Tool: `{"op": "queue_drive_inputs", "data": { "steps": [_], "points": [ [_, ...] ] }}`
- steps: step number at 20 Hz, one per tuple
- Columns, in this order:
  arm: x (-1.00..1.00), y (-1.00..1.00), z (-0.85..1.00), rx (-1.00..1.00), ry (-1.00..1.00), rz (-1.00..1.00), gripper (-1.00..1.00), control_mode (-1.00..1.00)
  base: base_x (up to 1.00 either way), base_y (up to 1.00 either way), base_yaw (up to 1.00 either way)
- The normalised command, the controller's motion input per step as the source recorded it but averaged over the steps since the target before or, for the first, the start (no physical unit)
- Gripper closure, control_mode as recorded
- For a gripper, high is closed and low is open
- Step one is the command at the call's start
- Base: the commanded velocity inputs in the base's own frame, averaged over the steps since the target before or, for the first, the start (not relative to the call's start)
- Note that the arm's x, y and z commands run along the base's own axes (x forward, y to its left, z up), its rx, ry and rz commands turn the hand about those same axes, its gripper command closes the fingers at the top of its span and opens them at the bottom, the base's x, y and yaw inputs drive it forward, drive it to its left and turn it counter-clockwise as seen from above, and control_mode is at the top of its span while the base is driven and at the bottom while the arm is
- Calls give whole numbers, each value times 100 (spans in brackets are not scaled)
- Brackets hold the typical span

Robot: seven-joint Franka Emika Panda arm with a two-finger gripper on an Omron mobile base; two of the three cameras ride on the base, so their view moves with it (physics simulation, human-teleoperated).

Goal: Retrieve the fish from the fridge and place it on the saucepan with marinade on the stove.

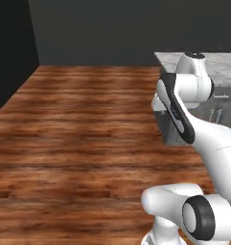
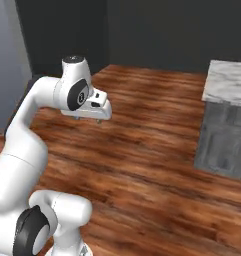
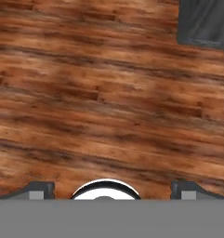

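Note:
My gripper [image 3: 113, 188] hangs over bare wooden floor [image 3: 108, 102], pointing down. Its two dark fingertips [image 3: 39, 189] stand far apart at the bottom of the hand view, so it is open with nothing between them. In the right base view the hand [image 2: 94, 107] is held out from the raised white arm, well above the boards. The fish, the fridge, the saucepan and the stove are out of view.
A grey wood-grain cabinet [image 2: 224, 137] with a pale marble top [image 2: 227, 82] stands to the right; its corner [image 3: 204, 23] shows in the hand view. The same counter [image 1: 222, 64] sits behind the arm. Dark walls [image 1: 112, 28] close the far side.

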Motion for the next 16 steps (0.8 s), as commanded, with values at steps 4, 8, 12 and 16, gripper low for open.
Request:
{"op": "queue_drive_inputs", "data": {
  "steps": [4,8,12,16],
  "points": [
    [0,0,0,0,0,0,-100,100,14,5,96],
    [0,0,0,0,0,0,-100,100,13,6,96],
    [0,0,0,0,0,0,-100,100,13,5,96],
    [0,0,0,0,0,0,-100,100,14,2,95]
  ]
}}
